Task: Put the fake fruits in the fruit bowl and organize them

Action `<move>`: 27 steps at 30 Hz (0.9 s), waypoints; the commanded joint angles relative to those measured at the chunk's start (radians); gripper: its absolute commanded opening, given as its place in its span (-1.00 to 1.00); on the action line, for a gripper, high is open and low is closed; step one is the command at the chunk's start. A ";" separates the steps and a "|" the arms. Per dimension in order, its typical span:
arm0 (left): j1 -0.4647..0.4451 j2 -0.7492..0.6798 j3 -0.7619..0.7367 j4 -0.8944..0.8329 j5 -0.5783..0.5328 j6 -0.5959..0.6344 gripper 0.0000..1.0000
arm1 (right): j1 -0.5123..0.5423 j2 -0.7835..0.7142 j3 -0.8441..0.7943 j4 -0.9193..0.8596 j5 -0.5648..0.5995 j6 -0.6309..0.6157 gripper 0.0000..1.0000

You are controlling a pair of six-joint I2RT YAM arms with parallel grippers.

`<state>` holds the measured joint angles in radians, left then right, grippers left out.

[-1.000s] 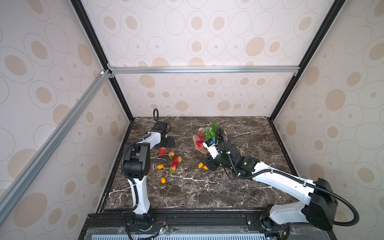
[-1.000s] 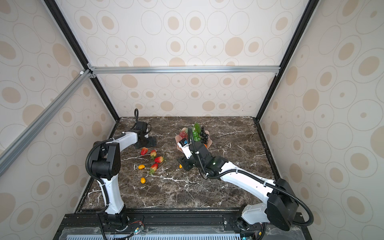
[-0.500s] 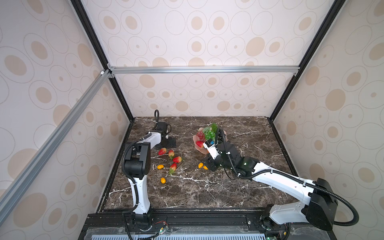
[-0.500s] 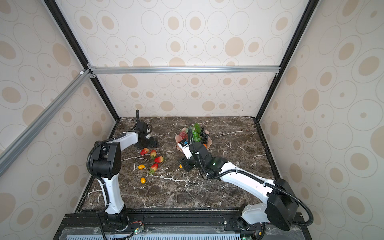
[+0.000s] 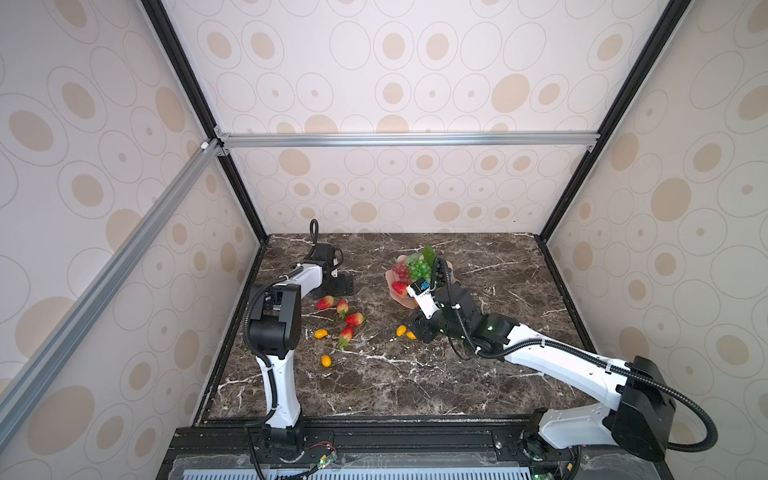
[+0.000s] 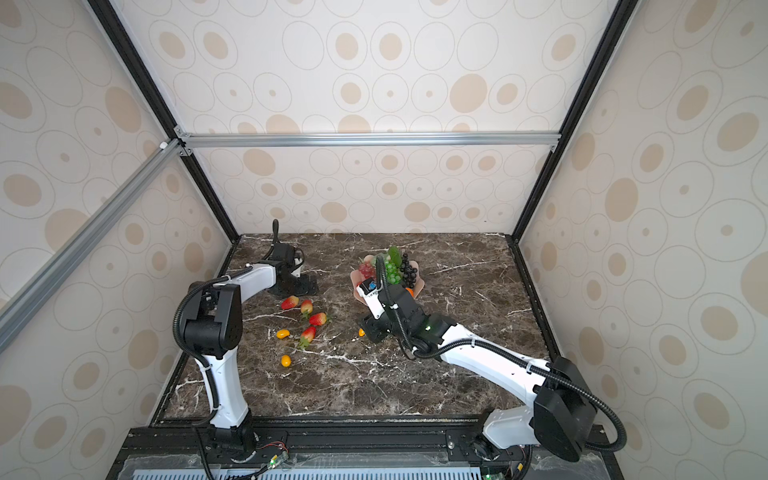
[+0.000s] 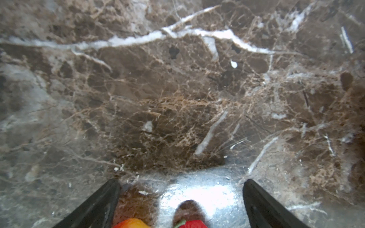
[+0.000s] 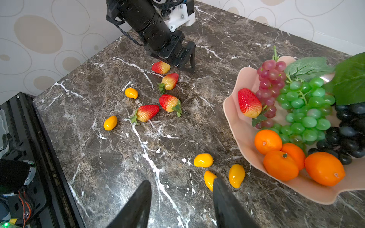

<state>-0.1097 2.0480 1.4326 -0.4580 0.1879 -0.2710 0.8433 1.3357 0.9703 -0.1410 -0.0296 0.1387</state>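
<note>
Hovering well above the marble tabletop (image 8: 118, 158), the right gripper (image 8: 181, 181) is standing partly open and empty. Three yellow ovals (image 8: 203, 160) are lying below it, one half hidden behind a finger (image 8: 227, 201). These ovals are looking smooth and glossy, so a jaw closing off-centre is likely to squirt one sideways, under the rim of the fruit bowl (image 8: 237, 134) or off across the stone. The bowl is sitting near this gripper, already carrying one strawberry (image 8: 249, 102), the grape bunches (image 8: 304, 110) and the tangerines (image 8: 280, 165). Because the pile is filling much of it, an oval dropped onto the heap is risking a roll back out over the low wavy rim. A wrist coming in low is also risking a knock that shifts the whole bowl. The left gripper (image 7: 180, 180) is hanging wide open and empty, just beside the nearest of four loose strawberries (image 8: 169, 102), well apart from the bowl. Closing from that offset, it could pinch only a tip and flick the fruit away. Two more ovals are lying apart near those strawberries. With both arms feeding one bowl, they are also risking crowding each other above it.
</note>
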 commanded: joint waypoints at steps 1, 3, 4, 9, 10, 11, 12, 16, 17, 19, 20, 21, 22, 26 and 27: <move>-0.007 0.008 0.027 -0.031 0.032 0.028 0.97 | 0.000 -0.015 -0.009 0.007 0.006 0.006 0.06; -0.008 0.007 0.025 -0.031 0.038 0.029 0.97 | 0.000 -0.013 -0.009 0.006 0.010 0.005 0.06; -0.010 0.007 0.024 -0.031 0.042 0.029 0.97 | 0.000 -0.013 -0.010 0.006 0.011 0.004 0.06; -0.020 0.009 0.023 -0.036 0.064 0.039 0.97 | 0.000 -0.011 -0.011 0.007 0.010 0.007 0.06; -0.022 0.012 0.023 -0.036 0.069 0.041 0.97 | -0.001 -0.009 -0.011 0.009 0.010 0.006 0.06; -0.027 0.013 0.023 -0.038 0.072 0.043 0.96 | -0.001 -0.008 -0.011 0.009 0.010 0.006 0.06; -0.029 0.014 0.027 -0.040 0.073 0.045 0.96 | -0.001 -0.007 -0.011 0.009 0.010 0.007 0.06; -0.034 0.015 0.025 -0.045 0.075 0.051 0.96 | 0.000 -0.007 -0.011 0.008 0.011 0.004 0.06; -0.036 0.014 0.022 -0.047 0.076 0.053 0.96 | 0.000 -0.006 -0.011 0.008 0.011 0.004 0.06; -0.038 0.012 0.019 -0.048 0.076 0.054 0.97 | -0.001 -0.004 -0.009 0.008 0.011 0.004 0.06; -0.038 0.009 0.016 -0.048 0.076 0.055 0.96 | 0.000 -0.003 -0.009 0.008 0.010 0.004 0.06; -0.037 0.008 0.011 -0.047 0.075 0.055 0.96 | 0.000 -0.003 -0.009 0.009 0.008 0.005 0.06; -0.038 0.002 0.006 -0.045 0.078 0.055 0.97 | 0.000 -0.001 -0.009 0.010 0.008 0.005 0.06; -0.039 -0.014 -0.012 -0.044 0.080 0.057 0.96 | 0.000 0.006 -0.006 0.014 0.005 0.005 0.06; -0.039 -0.016 -0.016 -0.044 0.078 0.056 0.96 | -0.001 0.008 -0.005 0.015 0.004 0.007 0.06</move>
<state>-0.1413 2.0457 1.4315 -0.4576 0.2455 -0.2386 0.8433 1.3376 0.9703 -0.1406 -0.0261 0.1417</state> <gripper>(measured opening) 0.982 0.530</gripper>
